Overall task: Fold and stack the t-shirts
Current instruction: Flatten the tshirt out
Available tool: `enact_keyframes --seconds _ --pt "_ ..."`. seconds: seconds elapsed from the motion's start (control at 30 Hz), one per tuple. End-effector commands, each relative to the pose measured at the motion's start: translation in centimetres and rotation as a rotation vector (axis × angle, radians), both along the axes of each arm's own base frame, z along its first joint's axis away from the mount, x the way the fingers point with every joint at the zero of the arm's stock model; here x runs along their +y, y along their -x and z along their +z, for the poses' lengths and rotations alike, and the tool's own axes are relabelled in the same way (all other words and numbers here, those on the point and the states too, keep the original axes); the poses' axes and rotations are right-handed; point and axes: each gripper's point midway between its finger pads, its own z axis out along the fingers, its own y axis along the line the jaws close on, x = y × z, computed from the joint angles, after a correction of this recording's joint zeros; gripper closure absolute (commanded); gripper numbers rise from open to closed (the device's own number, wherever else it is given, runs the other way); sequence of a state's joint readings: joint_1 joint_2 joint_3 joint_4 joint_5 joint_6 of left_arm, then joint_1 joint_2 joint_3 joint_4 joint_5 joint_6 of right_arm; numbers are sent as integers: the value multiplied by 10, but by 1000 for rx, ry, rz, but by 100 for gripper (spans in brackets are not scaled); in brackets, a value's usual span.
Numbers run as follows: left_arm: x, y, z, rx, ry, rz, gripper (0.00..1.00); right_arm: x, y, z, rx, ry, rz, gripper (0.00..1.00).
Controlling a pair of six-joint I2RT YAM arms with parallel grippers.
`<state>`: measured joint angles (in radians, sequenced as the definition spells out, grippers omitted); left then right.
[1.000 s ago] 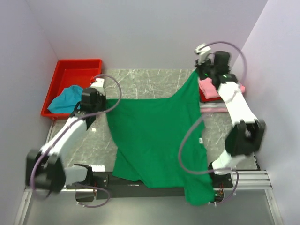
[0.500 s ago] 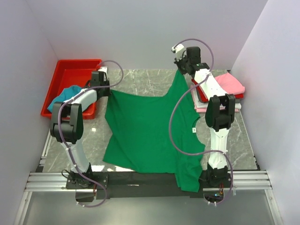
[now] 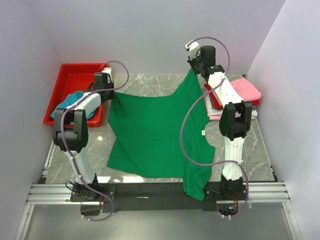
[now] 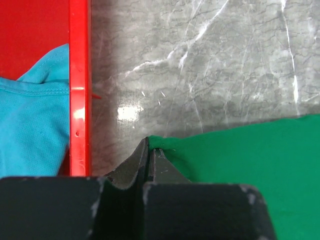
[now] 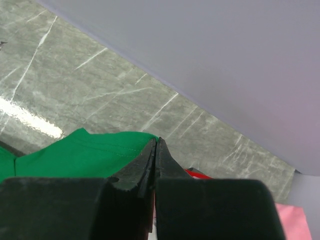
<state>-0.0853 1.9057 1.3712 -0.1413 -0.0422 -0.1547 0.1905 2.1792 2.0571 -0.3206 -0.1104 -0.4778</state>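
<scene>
A bright green t-shirt is stretched across the table, its near part hanging over the front rail. My left gripper is shut on the shirt's far-left corner, low beside the red tray. My right gripper is shut on the far-right corner, lifted above the table near the back wall. A teal-blue t-shirt lies bunched in the tray, also seen in the left wrist view. Folded pink, red and whitish shirts sit stacked at the right.
The red plastic tray stands at the far left, its rim close to my left fingers. Walls close in the back and both sides. The metal rail runs along the front edge. A small white neck label shows on the green shirt.
Both grippers have carried the green shirt's corners toward the back of the table, pulling the cloth away from the front rail. The right gripper has come down.
</scene>
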Motion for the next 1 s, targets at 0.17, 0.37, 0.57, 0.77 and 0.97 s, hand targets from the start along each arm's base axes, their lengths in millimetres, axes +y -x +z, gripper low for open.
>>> enact_keyframes --seconds 0.17,0.37,0.57,0.77,0.97 --pt "5 -2 58 -125 -18 -16 100 9 12 78 -156 -16 -4 100" --pt "2 11 101 -213 -14 -53 100 9 31 109 -184 -41 8 100" --pt "-7 81 208 -488 32 -123 100 0 125 213 -371 -66 88 100" --pt "-26 196 328 -856 77 -271 99 -18 272 354 -658 -88 163 100" --pt "-31 306 436 -1175 115 -349 99 -44 407 467 -917 -182 179 100"
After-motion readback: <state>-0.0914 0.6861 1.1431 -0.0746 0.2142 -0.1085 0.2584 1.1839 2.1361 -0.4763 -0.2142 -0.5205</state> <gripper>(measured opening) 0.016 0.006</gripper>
